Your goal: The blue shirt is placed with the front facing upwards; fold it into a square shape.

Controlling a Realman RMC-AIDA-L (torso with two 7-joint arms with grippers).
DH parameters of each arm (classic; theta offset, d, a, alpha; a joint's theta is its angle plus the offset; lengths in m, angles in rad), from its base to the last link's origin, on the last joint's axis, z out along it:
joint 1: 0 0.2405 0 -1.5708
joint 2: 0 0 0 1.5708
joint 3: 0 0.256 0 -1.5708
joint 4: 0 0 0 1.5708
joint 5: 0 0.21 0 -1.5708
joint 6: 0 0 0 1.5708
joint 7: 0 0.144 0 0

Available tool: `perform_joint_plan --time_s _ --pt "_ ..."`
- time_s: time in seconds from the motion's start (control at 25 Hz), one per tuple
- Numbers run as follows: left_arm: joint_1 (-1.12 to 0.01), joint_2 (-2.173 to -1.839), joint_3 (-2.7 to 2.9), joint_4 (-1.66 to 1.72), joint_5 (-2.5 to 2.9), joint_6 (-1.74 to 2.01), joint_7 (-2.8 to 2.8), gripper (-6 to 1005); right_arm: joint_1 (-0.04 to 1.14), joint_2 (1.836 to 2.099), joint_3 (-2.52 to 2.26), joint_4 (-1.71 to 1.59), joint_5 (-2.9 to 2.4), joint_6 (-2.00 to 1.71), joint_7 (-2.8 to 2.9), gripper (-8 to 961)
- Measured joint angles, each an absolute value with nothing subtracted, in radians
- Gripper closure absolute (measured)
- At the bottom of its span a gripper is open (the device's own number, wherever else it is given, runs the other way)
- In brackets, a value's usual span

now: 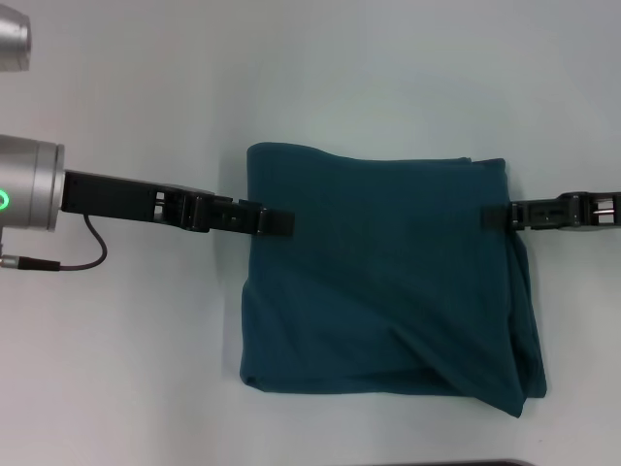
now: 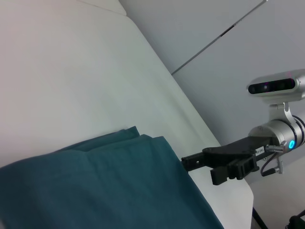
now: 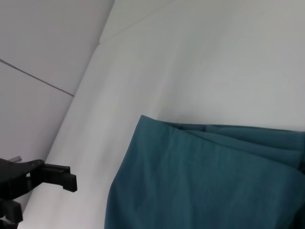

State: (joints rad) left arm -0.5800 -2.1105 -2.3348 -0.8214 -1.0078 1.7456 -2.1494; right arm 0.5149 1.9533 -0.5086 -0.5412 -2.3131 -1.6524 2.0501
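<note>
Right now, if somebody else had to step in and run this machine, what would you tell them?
Left end effector is at the left edge of the blue shirt; right end effector is at its right edge. Neither grips cloth.
The shirt lies on the white table, already folded into a rough square.
Left: withdraw both arms and tidy the uneven right-hand layers.

This looks like a lab or test room. A big plain white table (image 1: 146, 369) fills the view. Behind it are bare grey wall panels (image 2: 228, 71) with thin lines between them. A silver robot arm (image 1: 29, 184) with a green light reaches in at 9 o'clock.
</note>
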Motion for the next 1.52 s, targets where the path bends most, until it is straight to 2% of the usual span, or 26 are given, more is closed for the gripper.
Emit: perform_joint_plan --time_s 0.6,0.8,0.92,1.12,1.52 --pt "-0.580 -2.106 -2.332 -0.817 -1.008 1.730 -2.134 113 0.522 1.950 -0.547 -0.534 -2.326 -1.583 2.143 208" --pt "-0.580 -2.102 -2.334 -0.807 -1.008 1.728 -2.126 112 0.525 1.951 -0.550 -0.536 -2.337 -1.581 2.164 449" --pt "-0.580 -2.102 -2.335 -0.807 -1.008 1.729 -2.124 112 0.526 1.952 -0.552 -0.539 -2.337 -1.583 2.164 696" --pt "-0.582 -2.101 -2.335 -0.807 -1.008 1.728 -2.125 113 0.526 1.950 -0.548 -0.541 -2.334 -1.589 2.162 892" --pt "-0.580 -2.100 -2.335 -0.796 -1.008 1.716 -2.125 112 0.539 1.942 -0.541 -0.559 -2.287 -1.607 2.148 939"
